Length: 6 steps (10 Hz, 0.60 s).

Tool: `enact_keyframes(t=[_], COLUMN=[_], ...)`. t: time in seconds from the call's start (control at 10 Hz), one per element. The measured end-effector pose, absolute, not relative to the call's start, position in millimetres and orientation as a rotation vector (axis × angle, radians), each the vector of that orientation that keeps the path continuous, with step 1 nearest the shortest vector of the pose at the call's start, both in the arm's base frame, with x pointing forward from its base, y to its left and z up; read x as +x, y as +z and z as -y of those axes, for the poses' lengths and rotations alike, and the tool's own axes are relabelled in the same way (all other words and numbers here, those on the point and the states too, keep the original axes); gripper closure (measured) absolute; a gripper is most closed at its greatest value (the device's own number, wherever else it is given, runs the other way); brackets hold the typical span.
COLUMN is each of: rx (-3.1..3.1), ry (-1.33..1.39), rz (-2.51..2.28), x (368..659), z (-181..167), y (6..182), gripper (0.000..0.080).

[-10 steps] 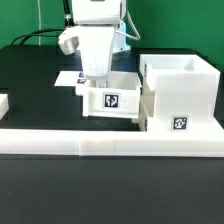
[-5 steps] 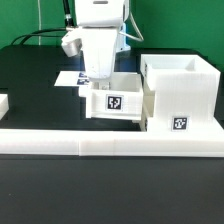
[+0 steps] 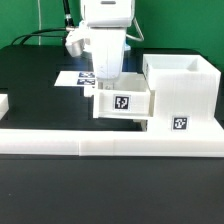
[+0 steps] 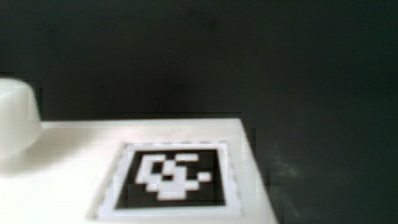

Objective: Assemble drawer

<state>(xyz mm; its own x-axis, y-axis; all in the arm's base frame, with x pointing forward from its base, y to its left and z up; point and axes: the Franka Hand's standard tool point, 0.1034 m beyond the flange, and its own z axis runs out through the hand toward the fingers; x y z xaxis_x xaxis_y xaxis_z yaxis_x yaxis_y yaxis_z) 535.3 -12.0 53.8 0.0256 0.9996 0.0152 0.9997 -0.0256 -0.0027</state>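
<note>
A small white drawer tray (image 3: pixel 125 102) with a square tag on its front is held just above the black table, just to the exterior view's left of the tall hollow white casing (image 3: pixel 180 95) and touching or nearly touching it. My gripper (image 3: pixel 107 78) reaches down into the tray at its back wall. The fingertips are hidden by the tray, but the tray moves with the gripper. The wrist view shows a blurred white face of the tray (image 4: pixel 71 160) with a black-and-white tag (image 4: pixel 173 175) against the dark table. No fingers show there.
A long low white rail (image 3: pixel 110 140) runs along the front of the table. The marker board (image 3: pixel 72 77) lies behind the tray. A white part (image 3: pixel 3 103) shows at the exterior view's left edge. A rounded white shape (image 4: pixel 15 115) sits at the wrist view's edge.
My gripper and the tray have moved together only a little to the exterior view's right, beside the casing. The casing has not moved.
</note>
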Motion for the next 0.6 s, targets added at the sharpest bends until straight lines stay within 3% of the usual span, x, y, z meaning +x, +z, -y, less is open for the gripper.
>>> enact_keyframes(t=[0.6], rx=[-2.262], ry=[0.003], rz=[2.149], x=[535.1], z=[11.7], y=[54.3], gripper=[0.0757])
